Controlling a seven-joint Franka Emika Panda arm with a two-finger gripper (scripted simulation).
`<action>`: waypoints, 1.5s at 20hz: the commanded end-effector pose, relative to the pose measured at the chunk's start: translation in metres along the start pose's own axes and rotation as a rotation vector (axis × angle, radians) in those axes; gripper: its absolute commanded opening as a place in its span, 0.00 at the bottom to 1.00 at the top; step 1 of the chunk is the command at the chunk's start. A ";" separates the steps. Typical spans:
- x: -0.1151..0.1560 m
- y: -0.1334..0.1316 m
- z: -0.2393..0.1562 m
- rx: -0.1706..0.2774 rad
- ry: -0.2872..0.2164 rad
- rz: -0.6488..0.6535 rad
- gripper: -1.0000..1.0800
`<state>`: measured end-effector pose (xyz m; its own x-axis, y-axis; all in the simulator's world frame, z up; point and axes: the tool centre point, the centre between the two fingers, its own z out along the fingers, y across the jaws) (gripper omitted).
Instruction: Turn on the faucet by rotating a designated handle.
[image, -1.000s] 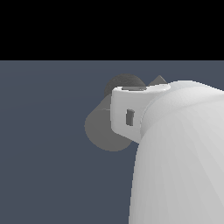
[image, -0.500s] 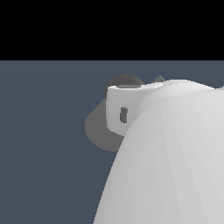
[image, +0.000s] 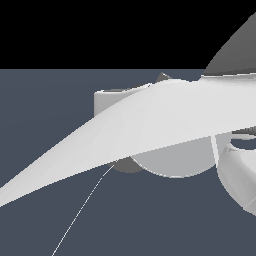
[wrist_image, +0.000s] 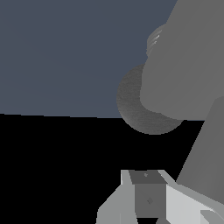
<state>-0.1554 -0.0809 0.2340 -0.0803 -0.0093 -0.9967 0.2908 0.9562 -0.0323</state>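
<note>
Wrist view: faucet (wrist_image: 183, 65) looms close beyond the end effector (wrist_image: 148, 199), dark round base (wrist_image: 140, 109) behind it | grip state: cannot tell, nothing visibly held | handle not made out | step: approach | next: find rod, align fingers.

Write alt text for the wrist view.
The thick grey faucet fills one side of the picture, its darker rough round base behind it. The pale gripper shows partly at the edge, against blue-grey floor and black.

The arm (image: 150, 125) hides most of the faucet (image: 125, 166) in the exterior view; the wrist view cuts off the gripper (wrist_image: 148, 199), jaws undeterminable.
</note>
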 end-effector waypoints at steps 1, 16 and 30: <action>-0.033 0.020 0.003 -0.024 -0.055 0.031 0.00; -0.017 0.040 -0.001 -0.021 -0.021 -0.010 0.00; -0.036 0.073 -0.001 -0.029 -0.047 0.011 0.00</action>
<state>-0.1414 -0.0282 0.2447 -0.0657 -0.0431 -0.9969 0.2948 0.9536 -0.0607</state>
